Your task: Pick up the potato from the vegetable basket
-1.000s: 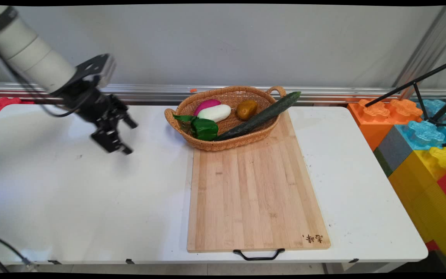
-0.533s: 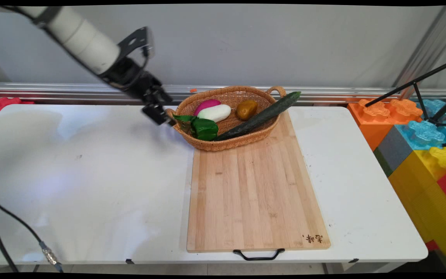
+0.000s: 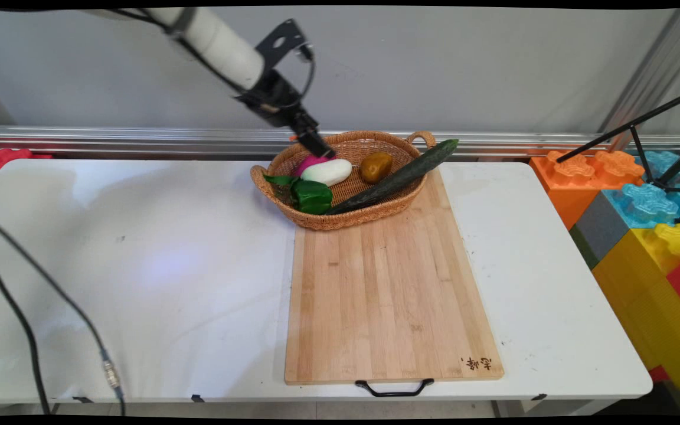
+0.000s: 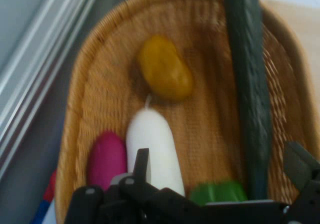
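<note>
My gripper (image 3: 319, 147) hangs open over the left end of a wicker basket (image 3: 340, 223), just above a magenta vegetable (image 3: 306, 166) and a white radish (image 3: 328, 172). In the hand view the open gripper (image 4: 220, 166) has the white radish (image 4: 152, 149) by its left finger and a long dark cucumber (image 4: 247, 84) by its right one. The magenta vegetable (image 4: 106, 159) lies left of the radish and a brown potato (image 4: 165, 74) beyond it. A green pepper (image 4: 217, 191) shows low between the fingers. The basket (image 4: 100, 69) stands on the far end of a wooden cutting board (image 3: 387, 295).
The potato (image 3: 376, 166), cucumber (image 3: 399, 176) and green pepper (image 3: 311, 196) share the basket; the cucumber sticks out over its right rim. Large coloured blocks (image 3: 641, 218) and a black tripod (image 3: 641, 141) stand at the right. A metal rail (image 3: 139, 141) runs along the back; a black cable (image 3: 51, 307) hangs at the left.
The arm has swung from the table's left side up and to the right, bringing the gripper from above the bare table to above the basket's left end.
</note>
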### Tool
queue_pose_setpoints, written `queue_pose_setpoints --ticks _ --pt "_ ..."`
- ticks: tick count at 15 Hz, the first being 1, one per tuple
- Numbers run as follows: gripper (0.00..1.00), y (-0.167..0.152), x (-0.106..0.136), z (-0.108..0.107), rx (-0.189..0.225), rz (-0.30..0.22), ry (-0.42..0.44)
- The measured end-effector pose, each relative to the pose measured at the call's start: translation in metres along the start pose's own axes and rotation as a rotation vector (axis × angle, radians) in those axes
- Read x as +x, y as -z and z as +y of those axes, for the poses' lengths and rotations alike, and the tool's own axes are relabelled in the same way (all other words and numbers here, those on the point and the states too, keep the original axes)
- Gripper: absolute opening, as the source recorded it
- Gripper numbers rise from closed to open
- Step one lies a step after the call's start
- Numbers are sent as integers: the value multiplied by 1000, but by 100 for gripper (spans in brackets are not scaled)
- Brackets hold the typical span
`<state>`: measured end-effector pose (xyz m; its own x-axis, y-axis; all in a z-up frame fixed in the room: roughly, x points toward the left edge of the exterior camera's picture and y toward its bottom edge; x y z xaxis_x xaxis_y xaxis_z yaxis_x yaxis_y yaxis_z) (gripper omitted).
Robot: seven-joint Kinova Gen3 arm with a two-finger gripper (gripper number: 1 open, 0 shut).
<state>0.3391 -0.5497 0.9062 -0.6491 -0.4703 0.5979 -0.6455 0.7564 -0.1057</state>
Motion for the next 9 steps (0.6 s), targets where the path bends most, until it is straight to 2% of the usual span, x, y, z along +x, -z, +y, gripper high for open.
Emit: queue_pose_setpoints --ticks 3,5,9 --pt "100 -33 26 -7 37 17 62" --pt "100 -54 37 -13 61 12 114" --pt "100 -84 43 -21 65 -17 180"
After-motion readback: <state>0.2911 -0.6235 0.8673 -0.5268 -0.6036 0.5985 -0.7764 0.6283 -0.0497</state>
